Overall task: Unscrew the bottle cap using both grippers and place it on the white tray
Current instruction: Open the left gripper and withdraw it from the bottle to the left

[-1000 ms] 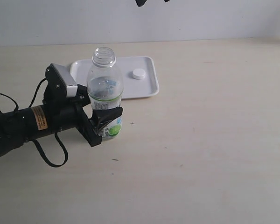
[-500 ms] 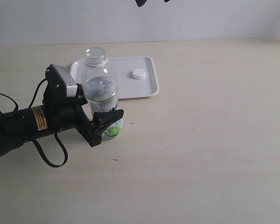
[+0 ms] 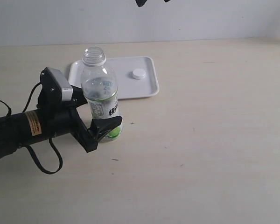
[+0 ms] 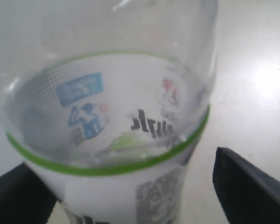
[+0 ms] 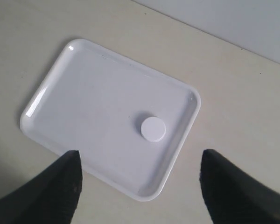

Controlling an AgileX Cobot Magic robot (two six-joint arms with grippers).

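Note:
The clear bottle [image 3: 101, 95] with its white-and-green lime label stands uncapped and leaning a little left on the table, just in front of the white tray [image 3: 147, 88]. The small white bottle cap [image 3: 138, 73] lies on the tray's right part. My left gripper [image 3: 102, 130] is open around the bottle's lower body; in the left wrist view the bottle [image 4: 107, 116] fills the picture and one finger [image 4: 252, 186] stands apart from it. My right gripper [image 5: 140, 154] hangs open high above the tray [image 5: 93, 102] and the cap [image 5: 153, 128], holding nothing.
The pale wooden table [image 3: 214, 140] stretches to the right and front of the bottle. A light wall [image 3: 214, 18] runs along the back. The left arm's black cable [image 3: 44, 161] loops over the table at the left.
The bottle tipped a little further to the left. The left gripper barely moved, and its fingers loosened off the bottle.

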